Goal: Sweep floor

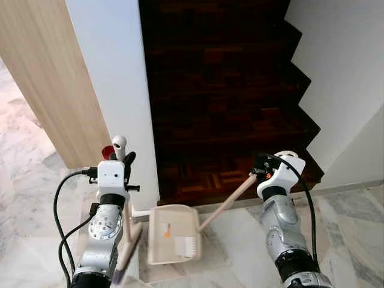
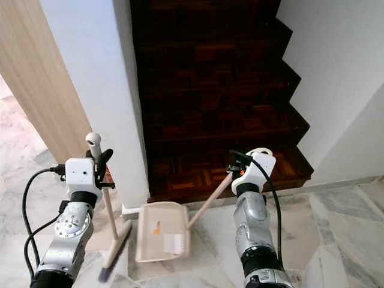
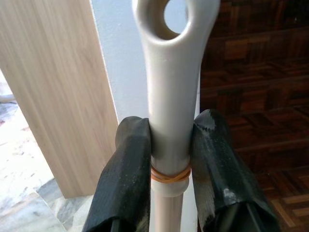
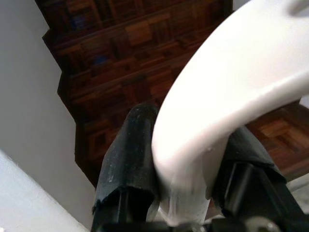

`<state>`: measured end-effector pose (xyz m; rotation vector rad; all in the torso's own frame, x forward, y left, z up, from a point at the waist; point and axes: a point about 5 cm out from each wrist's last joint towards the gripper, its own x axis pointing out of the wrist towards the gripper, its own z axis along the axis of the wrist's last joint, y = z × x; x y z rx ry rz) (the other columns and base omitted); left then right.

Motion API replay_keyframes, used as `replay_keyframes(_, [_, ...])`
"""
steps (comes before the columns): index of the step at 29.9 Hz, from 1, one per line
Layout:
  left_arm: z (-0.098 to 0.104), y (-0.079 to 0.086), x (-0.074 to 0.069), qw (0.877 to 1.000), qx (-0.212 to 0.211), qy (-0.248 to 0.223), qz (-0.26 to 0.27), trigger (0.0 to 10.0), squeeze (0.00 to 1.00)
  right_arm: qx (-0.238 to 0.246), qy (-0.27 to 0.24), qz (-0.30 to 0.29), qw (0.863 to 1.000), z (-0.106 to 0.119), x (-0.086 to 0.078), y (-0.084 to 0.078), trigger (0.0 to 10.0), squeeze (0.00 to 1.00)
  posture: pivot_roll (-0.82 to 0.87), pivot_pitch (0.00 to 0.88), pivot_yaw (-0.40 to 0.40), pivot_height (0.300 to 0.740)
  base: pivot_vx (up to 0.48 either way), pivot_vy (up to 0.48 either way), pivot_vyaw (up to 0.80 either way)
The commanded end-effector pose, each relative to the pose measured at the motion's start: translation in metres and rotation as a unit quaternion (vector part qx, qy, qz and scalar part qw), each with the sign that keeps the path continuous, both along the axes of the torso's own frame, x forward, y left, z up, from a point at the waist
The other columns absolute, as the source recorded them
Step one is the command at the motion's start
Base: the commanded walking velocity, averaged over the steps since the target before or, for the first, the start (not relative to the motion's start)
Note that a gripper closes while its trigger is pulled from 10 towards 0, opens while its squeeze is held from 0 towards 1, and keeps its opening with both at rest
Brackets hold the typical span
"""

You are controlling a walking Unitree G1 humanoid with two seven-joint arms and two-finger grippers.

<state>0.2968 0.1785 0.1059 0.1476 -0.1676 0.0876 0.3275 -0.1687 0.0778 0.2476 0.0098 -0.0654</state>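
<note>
At the bottom centre of the frame, your dustpan (image 1: 174,234) is lying on the marble floor (image 1: 354,222) below the dark wooden stairs (image 1: 222,90). Your right gripper (image 4: 186,159) is clamping the dustpan's handle (image 1: 225,205), which is slanting up toward the upper right. At lower left, your left gripper (image 3: 170,159) is squeezing the broom (image 2: 111,225) just under its looped top, beside the white wall (image 1: 114,90); the bristles are touching the floor left of the dustpan.
</note>
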Motion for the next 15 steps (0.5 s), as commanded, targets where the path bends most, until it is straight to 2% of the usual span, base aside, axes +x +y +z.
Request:
replay_keyframes(1, [0.0141, -0.0016, 0.003, 0.999, 0.0, -0.035, -0.002, 10.0, 0.0, 0.011, -0.012, -0.003, 1.0, 0.0066, 0.004, 0.0008, 10.0, 0.0, 0.05, 0.0, -0.05, 0.74, 0.0, 0.0, 0.0])
replay_keyframes(15, [0.0133, -0.0038, 0.0031, 0.999, -0.012, -0.034, 0.0, 10.0, 0.0, 0.019, -0.014, -0.004, 1.0, 0.0074, 0.0047, -0.0007, 10.0, 0.0, 0.05, 0.0, -0.055, 0.74, 0.0, 0.0, 0.0])
